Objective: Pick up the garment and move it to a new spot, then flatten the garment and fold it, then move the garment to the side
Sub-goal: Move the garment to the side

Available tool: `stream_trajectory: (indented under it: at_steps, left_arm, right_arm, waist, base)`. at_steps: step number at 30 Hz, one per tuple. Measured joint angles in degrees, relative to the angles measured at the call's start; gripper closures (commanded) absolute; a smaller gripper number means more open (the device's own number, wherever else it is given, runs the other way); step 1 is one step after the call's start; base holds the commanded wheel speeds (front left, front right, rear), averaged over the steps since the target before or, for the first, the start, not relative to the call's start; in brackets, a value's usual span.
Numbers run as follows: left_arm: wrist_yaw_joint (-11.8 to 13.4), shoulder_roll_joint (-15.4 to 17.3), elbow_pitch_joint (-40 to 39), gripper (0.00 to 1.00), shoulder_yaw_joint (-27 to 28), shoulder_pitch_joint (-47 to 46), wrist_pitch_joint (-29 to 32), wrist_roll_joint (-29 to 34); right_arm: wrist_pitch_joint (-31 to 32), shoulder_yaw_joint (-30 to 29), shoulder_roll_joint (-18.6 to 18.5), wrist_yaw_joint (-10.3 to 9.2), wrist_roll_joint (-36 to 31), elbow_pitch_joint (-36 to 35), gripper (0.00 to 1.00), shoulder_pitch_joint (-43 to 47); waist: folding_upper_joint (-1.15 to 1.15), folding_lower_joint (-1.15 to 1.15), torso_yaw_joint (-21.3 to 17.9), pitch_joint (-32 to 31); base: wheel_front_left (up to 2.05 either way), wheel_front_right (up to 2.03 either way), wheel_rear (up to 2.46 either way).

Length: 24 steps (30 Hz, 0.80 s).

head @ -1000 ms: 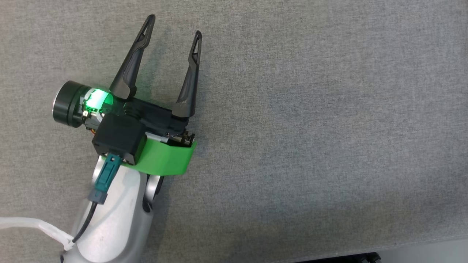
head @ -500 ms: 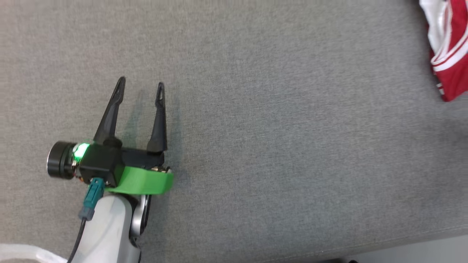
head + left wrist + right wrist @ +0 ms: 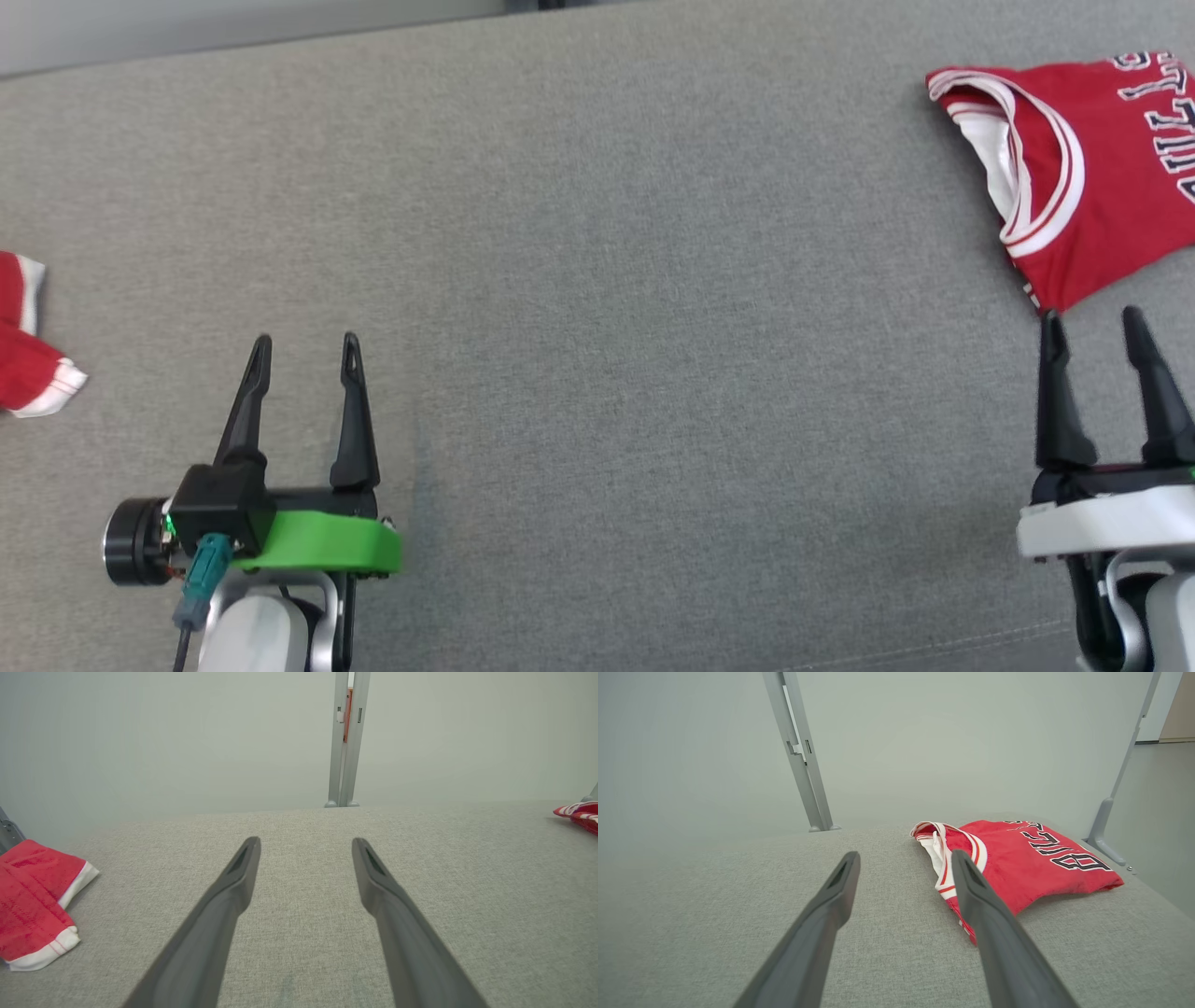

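Jaws wide apart, empty: left gripper (image 3: 305, 342) over surface (image 3: 653, 327), right gripper (image 3: 1090, 316) beside garment (image 3: 1097, 187).

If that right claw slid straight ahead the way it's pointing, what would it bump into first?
Most likely the red jersey: the open right gripper points at its near corner, just ahead on the grey table. Its height above the cloth is unclear.

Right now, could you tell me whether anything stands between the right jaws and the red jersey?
Nothing visible does: the right jaws stand open at the near corner of the red jersey, with bare grey surface around.
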Motion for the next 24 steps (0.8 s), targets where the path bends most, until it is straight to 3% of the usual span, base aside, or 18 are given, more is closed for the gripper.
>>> stream_trajectory:
  at_steps: [13, 24]
  left_arm:
    - [-0.4, 0.2, 1.4, 0.00, 0.5, 6.7, 0.0, -0.9]
    - [-0.9, 0.1, 2.9, 0.00, 0.0, 8.3, 0.0, -1.3]
  right_arm:
    - [5.5, 2.9, 2.3, 0.00, -2.1, -6.6, 0.00, 8.6]
    - [7.5, 2.8, 2.6, -0.01, -2.6, -8.9, 0.00, 11.6]
  waist:
    - [0.00, 0.00, 3.4, -9.3]
    - [0.00, 0.00, 4.1, -12.5]
  base:
    - [0.00, 0.00, 0.00]
    - [0.00, 0.00, 0.00]
